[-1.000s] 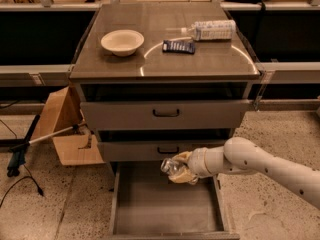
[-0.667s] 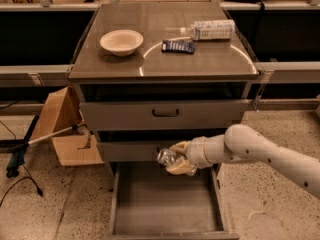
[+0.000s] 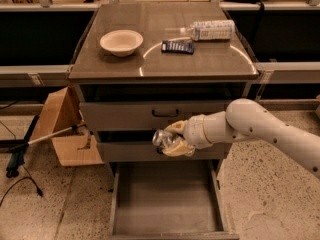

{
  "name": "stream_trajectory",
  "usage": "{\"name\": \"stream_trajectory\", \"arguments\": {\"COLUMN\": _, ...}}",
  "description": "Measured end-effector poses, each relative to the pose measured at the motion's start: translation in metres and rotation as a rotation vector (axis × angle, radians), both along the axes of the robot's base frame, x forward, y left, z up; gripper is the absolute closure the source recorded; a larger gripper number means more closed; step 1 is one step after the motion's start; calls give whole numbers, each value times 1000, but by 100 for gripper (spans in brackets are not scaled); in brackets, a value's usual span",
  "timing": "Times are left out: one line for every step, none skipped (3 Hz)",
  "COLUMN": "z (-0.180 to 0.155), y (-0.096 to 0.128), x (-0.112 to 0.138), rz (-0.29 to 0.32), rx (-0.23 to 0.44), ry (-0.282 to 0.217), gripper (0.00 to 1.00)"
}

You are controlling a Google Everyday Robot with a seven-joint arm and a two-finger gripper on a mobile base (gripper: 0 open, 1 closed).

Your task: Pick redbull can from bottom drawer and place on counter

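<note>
Claw point(image 3: 169, 140) clamped around the can point(image 3: 159, 137), which hangs in front of the middle drawer point(image 3: 130, 151), above the pulled-out bottom drawer point(image 3: 165, 204). Arm point(image 3: 260, 129) enters from the right. On the surface point(image 3: 200, 59): bowl point(image 3: 121, 41) at left, dark packet point(image 3: 178, 46) mid, plastic bottle point(image 3: 210, 30) on its side just behind the packet. Cardboard box point(image 3: 57, 129) on the floor, left of the cabinet.

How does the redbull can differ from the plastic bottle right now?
The redbull can is small, silvery and held in the gripper above the open bottom drawer; the plastic bottle is longer, clear and lies on its side on the counter. Both are drink containers.
</note>
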State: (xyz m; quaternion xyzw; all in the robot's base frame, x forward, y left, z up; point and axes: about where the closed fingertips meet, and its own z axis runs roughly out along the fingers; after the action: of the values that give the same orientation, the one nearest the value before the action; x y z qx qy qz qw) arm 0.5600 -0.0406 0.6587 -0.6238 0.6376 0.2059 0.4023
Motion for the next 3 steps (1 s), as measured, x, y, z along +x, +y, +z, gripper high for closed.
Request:
{"name": "stream_trajectory", "arguments": {"z": 30, "y": 1, "x": 7, "rz": 11, "rx": -8, "ry": -40, "gripper": 100}}
{"name": "stream_trajectory", "arguments": {"z": 57, "y": 4, "x": 13, "rz": 21, "rx": -23, "ry": -83, "gripper": 100}}
{"name": "stream_trajectory", "arguments": {"z": 66, "y": 7, "x": 15, "rz": 23, "rx": -22, "ry": -79, "gripper": 100}}
